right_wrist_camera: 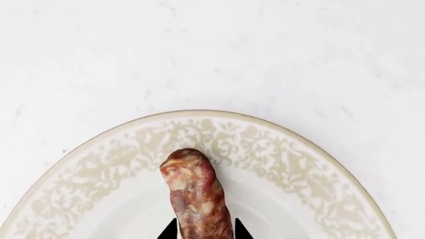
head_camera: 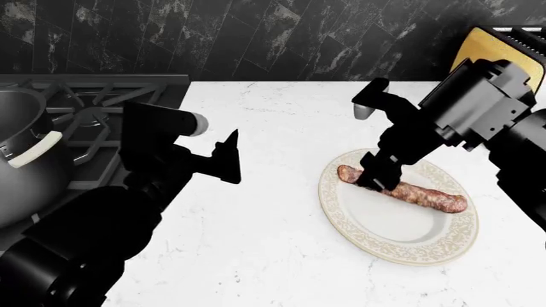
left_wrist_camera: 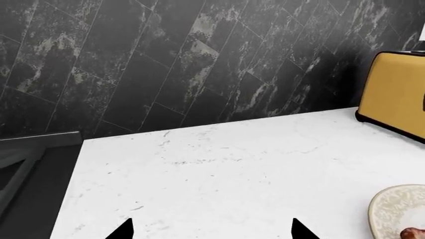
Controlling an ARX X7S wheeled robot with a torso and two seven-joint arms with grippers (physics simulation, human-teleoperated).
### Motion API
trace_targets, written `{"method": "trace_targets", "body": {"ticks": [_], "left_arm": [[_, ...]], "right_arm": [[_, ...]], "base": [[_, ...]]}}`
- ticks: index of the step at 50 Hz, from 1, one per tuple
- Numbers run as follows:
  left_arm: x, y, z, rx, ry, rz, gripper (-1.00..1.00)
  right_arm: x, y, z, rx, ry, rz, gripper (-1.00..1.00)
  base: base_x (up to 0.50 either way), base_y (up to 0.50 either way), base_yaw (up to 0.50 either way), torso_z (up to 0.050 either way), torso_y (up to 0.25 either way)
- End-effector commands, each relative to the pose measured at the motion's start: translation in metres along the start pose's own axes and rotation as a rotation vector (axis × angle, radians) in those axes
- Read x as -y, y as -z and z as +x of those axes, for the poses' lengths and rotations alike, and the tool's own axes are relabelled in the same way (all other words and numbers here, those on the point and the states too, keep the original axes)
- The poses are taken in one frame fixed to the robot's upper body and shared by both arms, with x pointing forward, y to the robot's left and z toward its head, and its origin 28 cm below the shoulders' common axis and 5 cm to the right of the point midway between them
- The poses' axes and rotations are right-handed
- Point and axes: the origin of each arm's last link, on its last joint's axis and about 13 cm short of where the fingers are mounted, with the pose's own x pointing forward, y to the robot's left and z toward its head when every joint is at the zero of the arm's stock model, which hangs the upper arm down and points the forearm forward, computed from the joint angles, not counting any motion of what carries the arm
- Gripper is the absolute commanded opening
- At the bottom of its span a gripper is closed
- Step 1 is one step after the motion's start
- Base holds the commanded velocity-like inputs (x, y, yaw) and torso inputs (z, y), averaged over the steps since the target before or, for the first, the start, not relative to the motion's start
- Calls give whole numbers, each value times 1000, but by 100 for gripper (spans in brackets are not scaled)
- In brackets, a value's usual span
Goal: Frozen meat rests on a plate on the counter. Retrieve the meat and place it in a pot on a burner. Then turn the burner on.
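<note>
Right wrist view shows my right gripper [right_wrist_camera: 204,230] with a fingertip on each side of the meat [right_wrist_camera: 194,191], hugging it near one end, though whether it is clenched I cannot tell. From the head view the meat lies on the plate [head_camera: 401,240] on the counter [head_camera: 273,256], its long axis running from ten o'clock to four o'clock. My left gripper [head_camera: 232,153] hangs spread and empty well off toward nine o'clock, nearer the pot [head_camera: 25,160], so the right arm is the one to lift.
</note>
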Motion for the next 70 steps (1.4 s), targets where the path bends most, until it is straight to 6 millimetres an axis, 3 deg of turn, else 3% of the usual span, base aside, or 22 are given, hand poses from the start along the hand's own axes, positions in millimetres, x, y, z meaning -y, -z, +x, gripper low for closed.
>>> {"method": "trace_targets", "body": {"ticks": [1, 11, 37, 57, 70], "left_arm": [[0, -4, -3, 11, 5, -4, 100], [0, -5, -6, 18, 6, -8, 100], [0, -12, -12, 49, 12, -27, 100], [1, -22, -23, 90, 23, -31, 100], [2, -41, -32, 111, 45, -32, 100]], "right_arm": [[-4, 0, -5, 3, 17, -10, -100], [-11, -1, -12, 13, 28, -20, -100], [-38, -14, -53, 113, 157, -108, -100], [-74, -8, -82, 447, 330, -49, -100], [-92, -7, -100, 693, 479, 22, -100]], "base": [[0, 0, 0, 0, 0], [0, 0, 0, 0, 0], [0, 0, 0, 0, 0], [0, 0, 0, 0, 0], [0, 0, 0, 0, 0]]}}
